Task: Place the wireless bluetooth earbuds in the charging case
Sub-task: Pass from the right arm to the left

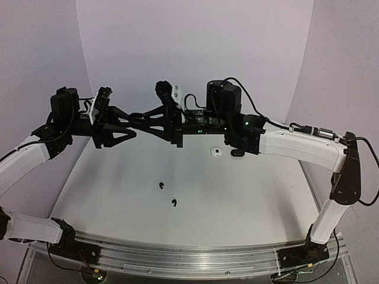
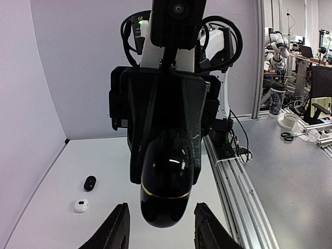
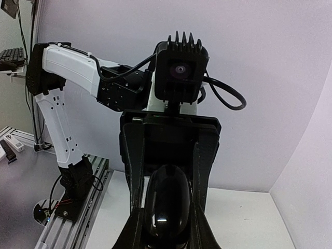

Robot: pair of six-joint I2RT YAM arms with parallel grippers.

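Two earbuds (image 1: 161,186) lie well apart from right hand (image 1: 141,118); it grips case (image 2: 165,192).

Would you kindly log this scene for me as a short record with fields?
Right claw: shut on held case, midair
Left claw: open, facing it
Table: two black buds, white case, spare black case
Buds seated: none visible
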